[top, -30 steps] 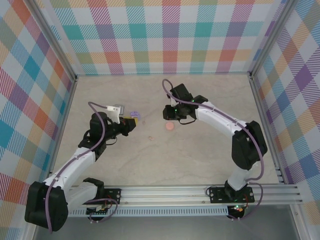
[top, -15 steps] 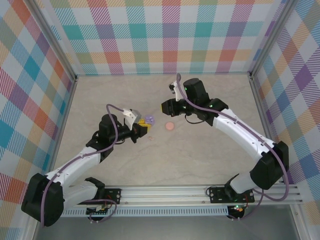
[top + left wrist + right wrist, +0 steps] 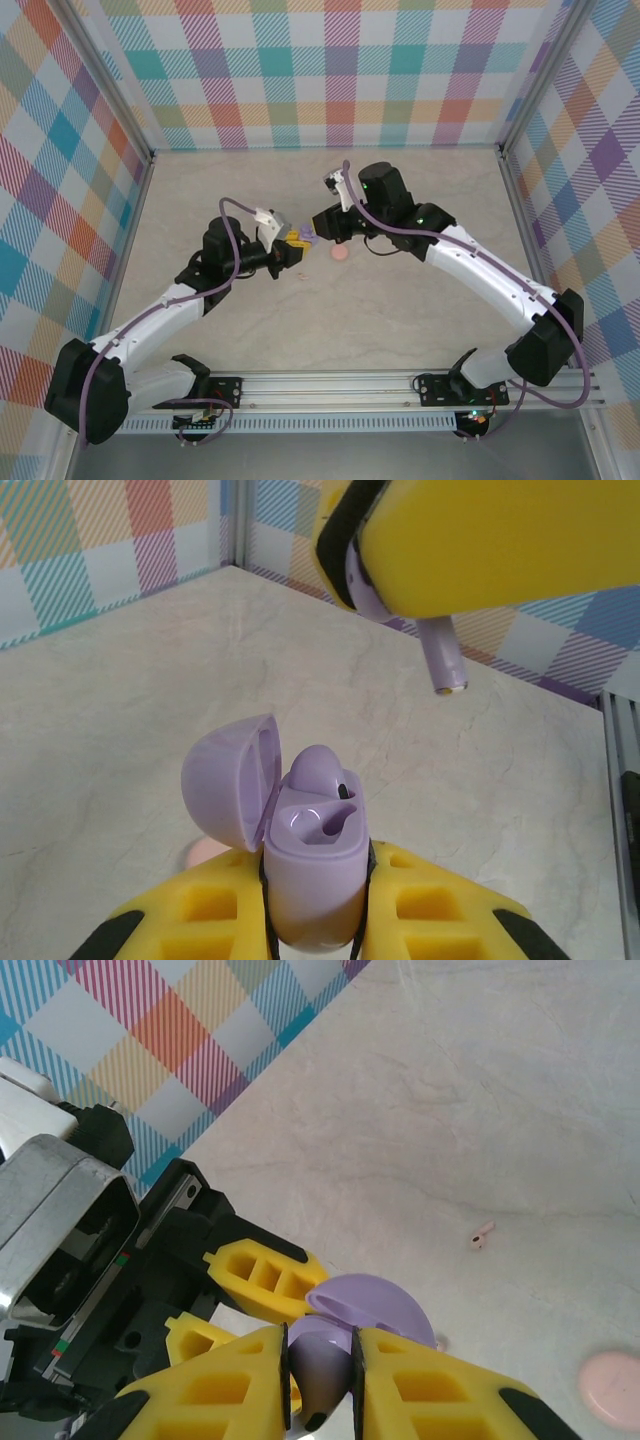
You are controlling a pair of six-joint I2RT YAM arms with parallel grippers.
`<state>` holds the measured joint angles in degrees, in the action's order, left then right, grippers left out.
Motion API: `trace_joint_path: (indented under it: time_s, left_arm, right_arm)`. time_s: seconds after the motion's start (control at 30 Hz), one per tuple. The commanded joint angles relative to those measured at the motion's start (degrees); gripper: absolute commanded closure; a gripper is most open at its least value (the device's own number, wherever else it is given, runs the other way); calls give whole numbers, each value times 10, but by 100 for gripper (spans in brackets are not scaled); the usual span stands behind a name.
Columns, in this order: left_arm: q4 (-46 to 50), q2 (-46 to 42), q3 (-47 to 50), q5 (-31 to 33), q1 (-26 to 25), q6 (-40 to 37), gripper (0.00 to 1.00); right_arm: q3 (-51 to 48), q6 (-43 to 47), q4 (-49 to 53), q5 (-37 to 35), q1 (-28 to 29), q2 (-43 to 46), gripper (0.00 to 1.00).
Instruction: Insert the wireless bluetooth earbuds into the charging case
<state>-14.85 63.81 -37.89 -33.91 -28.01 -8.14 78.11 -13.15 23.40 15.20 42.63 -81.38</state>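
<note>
Right end effector (image 3: 320, 1362), gripping purple earbud (image 3: 441, 658), now moved above open case (image 3: 305, 852) gripped by left end effector (image 3: 315, 932); insertion likely next.

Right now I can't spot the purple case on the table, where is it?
It's held: in the left wrist view the case sits in the left gripper, lid open, just below the purple earbud in the right gripper.

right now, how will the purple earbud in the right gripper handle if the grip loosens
The purple earbud looks smooth and rounded, so it would probably slip from the right gripper. Tiny and likely light, it may bounce off the open charging case rather than seat.
</note>
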Motion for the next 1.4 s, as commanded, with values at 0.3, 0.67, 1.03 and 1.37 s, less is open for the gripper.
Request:
trace_joint_path:
  time_s: [0.3, 0.67, 1.03, 1.37]
  left_arm:
    - [27, 9, -45, -39, -6, 34, 100]
    - [25, 17, -62, -29, -6, 80, 100]
    - [32, 16, -68, -42, -6, 86, 100]
    - [36, 15, -69, -50, -5, 88, 100]
  right_arm:
    - [38, 33, 6, -77, 34, -11, 79]
    - [40, 50, 13, -129, 49, -18, 78]
    - [43, 52, 10, -146, 52, -23, 78]
    - [50, 53, 15, -145, 55, -31, 78]
